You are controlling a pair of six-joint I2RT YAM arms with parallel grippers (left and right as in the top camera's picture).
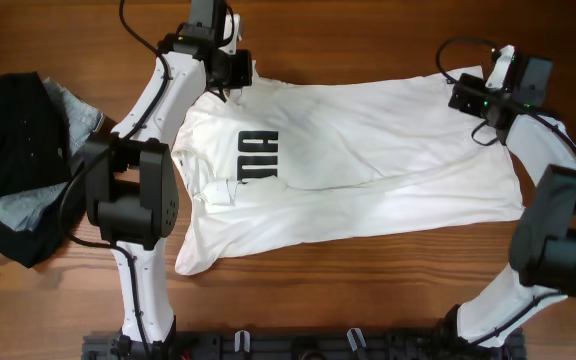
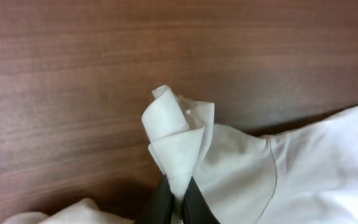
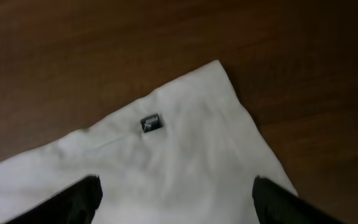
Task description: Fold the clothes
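T-shirt (image 1: 368,130) lay barely folded on desk (image 1: 368,290); left hand (image 2: 178,202) pinched a corner; right hand (image 3: 178,194) stood wide, empty; most folding outstanding.

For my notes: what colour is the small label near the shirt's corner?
The label is black with white marking, clearest in the right wrist view.

T-shirt (image 1: 368,150) laid crosswise on table (image 1: 368,300), hem to the right, garment pile (image 1: 18,150) set apart at left edge, left gripper (image 1: 236,85) at far-left corner, apparently a sleeve, right gripper (image 1: 478,110) above far-right corner.
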